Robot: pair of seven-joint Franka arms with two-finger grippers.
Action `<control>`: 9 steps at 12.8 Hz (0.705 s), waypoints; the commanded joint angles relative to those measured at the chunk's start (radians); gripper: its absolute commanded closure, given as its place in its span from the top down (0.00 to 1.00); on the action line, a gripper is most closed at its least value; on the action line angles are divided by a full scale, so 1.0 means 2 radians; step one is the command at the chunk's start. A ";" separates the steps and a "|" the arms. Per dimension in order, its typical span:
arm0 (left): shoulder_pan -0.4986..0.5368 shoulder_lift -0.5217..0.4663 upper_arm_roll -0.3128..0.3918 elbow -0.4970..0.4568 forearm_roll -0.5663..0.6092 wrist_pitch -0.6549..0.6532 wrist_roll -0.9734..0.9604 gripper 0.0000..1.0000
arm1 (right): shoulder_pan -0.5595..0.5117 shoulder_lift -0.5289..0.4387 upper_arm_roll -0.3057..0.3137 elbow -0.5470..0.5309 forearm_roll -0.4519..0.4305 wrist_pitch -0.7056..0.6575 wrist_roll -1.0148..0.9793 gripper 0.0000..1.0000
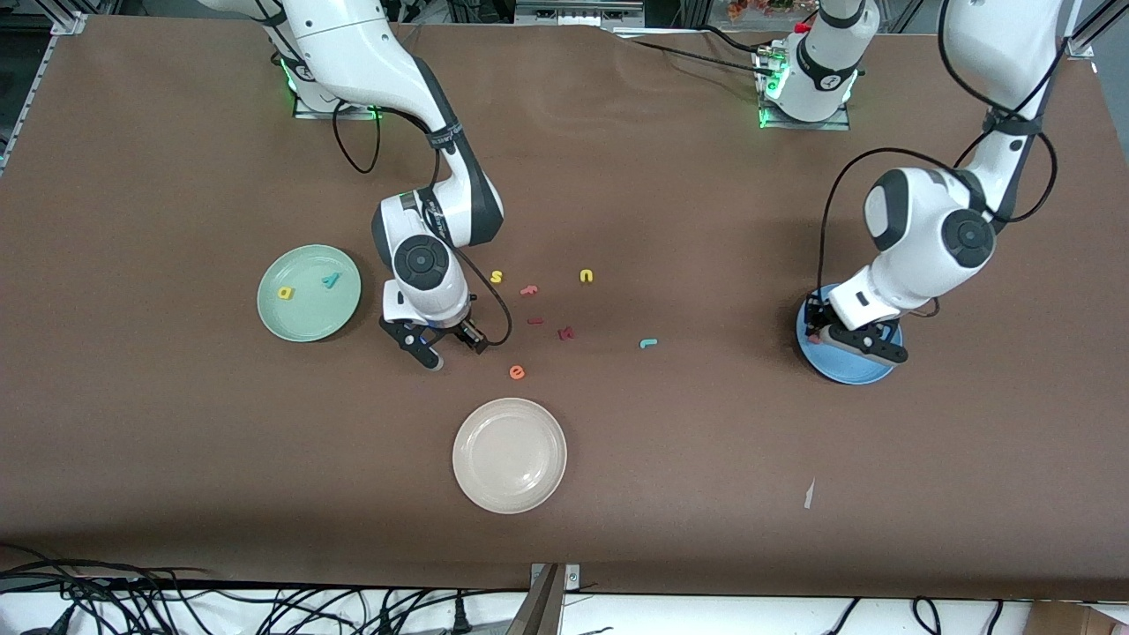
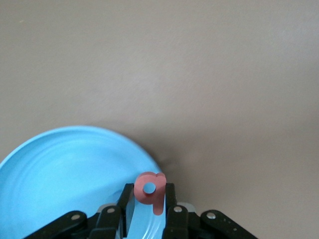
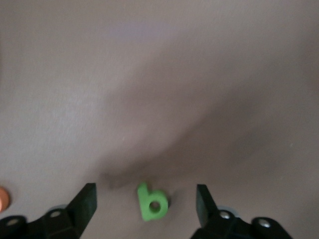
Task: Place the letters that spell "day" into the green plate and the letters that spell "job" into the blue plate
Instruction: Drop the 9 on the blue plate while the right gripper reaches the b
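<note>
Three plates are seen on the brown table (image 1: 670,494). Nearest the front camera lies the cream-white plate (image 1: 509,455). Somewhat farther, an orange "e" (image 1: 517,372) is found, and beside it, toward the right arm's end, the right pincer (image 1: 448,346) is lowered to the table with its fingers (image 3: 84,201) spread wide apart; between them, in the right wrist view, a green "b" (image 3: 151,202) lies untouched on the table. At about the same depth, toward the left arm's end, the blue plate (image 1: 860,370) is placed; over it the left pincer (image 1: 829,338) is held, its fingers (image 2: 169,201) clamped on a pinkish-red "b" (image 2: 151,190). The blue plate is seen through the bowl of that letter. A teal "j" (image 1: 648,343) lies on the table between the two pincers. Slightly farther, three dark red letters (image 1: 547,317) are scattered, and farther still a yellow "s" (image 1: 497,277) and a yellow "u" (image 1: 586,276). Toward the right arm's end, the green plate (image 1: 309,326) is set, with a yellow "d" (image 1: 285,293) and a teal "y" (image 1: 330,280) lying in it.
</note>
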 commanded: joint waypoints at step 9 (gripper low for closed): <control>0.025 -0.027 -0.009 -0.017 -0.006 0.002 0.074 0.45 | 0.000 0.000 0.006 -0.015 0.019 -0.005 0.005 0.57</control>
